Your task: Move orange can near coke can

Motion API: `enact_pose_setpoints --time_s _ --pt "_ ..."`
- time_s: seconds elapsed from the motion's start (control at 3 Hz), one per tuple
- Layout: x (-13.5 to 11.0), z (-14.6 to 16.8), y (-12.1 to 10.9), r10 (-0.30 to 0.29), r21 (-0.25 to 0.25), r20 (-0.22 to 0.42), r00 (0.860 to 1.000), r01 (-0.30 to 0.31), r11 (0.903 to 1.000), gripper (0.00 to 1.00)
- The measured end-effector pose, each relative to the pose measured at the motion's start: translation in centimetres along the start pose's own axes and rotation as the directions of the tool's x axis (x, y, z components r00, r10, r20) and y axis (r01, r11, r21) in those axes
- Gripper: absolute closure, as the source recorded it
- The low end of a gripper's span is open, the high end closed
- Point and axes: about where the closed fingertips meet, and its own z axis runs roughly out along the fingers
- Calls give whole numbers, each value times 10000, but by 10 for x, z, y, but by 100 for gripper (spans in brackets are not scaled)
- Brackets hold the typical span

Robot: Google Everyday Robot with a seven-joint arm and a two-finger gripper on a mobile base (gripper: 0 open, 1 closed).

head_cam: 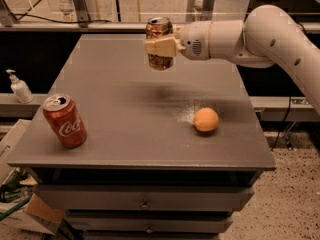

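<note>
Cream fingers of the tool are closed tight around the one orange can, holding it upright in the air above the far middle of the grey worktop. One coke can stands near left, and one orange fruit lies right.

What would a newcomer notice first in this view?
The gripper, shut on the orange can, holds it in the air over the far middle of the table. The coke can stands near the front left corner. A round orange fruit lies toward the right.
</note>
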Motion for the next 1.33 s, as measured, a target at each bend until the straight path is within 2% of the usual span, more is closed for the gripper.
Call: enact_pose_setpoints --time_s 0.67,1.0,1.33 --pt "-2 0 16 -105 -380 14 9999 105 9992 100" --pt "-1 7 36 -343 -1013 71 9994 349 9942 100" --pt "10 15 75 -662 -1990 148 9977 678 9776 100"
